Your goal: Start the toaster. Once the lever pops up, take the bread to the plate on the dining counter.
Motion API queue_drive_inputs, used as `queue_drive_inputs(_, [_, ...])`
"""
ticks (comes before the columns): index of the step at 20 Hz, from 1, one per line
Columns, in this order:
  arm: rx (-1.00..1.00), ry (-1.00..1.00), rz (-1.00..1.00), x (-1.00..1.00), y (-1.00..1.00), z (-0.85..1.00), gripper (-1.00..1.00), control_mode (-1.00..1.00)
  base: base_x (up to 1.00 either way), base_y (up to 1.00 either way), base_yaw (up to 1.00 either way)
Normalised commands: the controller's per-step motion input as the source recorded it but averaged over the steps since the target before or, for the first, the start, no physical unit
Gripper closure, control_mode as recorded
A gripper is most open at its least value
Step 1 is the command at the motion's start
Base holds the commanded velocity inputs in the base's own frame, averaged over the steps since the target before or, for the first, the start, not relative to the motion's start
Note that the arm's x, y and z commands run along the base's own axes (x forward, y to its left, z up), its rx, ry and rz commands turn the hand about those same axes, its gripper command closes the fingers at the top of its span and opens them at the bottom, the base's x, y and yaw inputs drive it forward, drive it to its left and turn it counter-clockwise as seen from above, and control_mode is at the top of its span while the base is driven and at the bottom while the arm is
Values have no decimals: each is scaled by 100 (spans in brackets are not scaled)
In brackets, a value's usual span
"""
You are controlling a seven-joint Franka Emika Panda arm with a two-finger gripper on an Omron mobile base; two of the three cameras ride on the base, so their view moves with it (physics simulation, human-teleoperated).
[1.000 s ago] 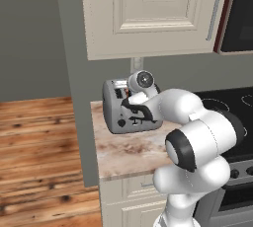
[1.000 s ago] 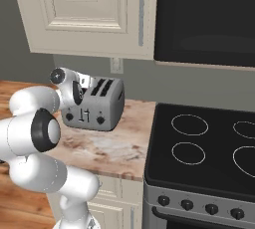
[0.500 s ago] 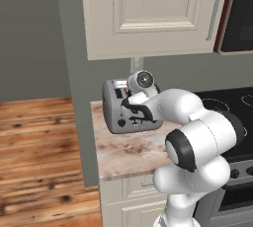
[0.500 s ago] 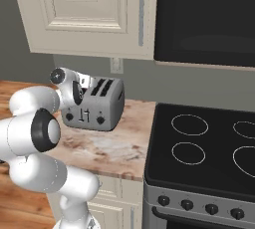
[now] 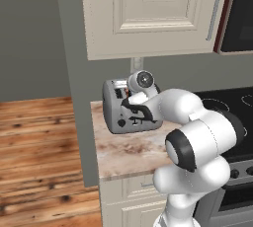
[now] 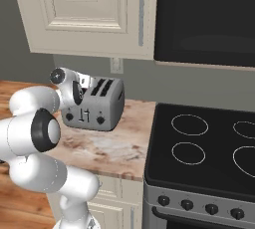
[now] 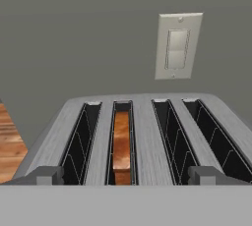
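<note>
The white arm hides part of the toaster [image 5: 118,110]. The gripper [image 7: 126,175], fingers spread wide, hovers above it; the bread [image 7: 121,144] sits in the second slot, between them.

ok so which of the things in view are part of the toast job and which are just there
Part of the job:
- toaster, on the marbled counter
- bread, sitting in the second slot from the left in the hand view
- gripper, fingers open above the toaster's near edge

Just there:
- stove
- wall switch plate
- upper cabinet
- marbled counter
</note>
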Motion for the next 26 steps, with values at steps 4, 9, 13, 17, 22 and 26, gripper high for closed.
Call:
queue_drive_inputs(4, [0,0,0,0,0,0,-100,-100,0,0,0])
queue_drive_inputs(9, [0,0,0,0,0,0,-100,-100,0,0,0])
queue_drive_inputs(13, [0,0,0,0,0,0,-100,-100,0,0,0])
queue_drive_inputs(17, [0,0,0,0,0,0,-100,-100,0,0,0])
queue_drive_inputs(22, [0,0,0,0,0,0,-100,-100,0,0,0])
queue_drive_inputs(26, [0,0,0,0,0,0,-100,-100,0,0,0])
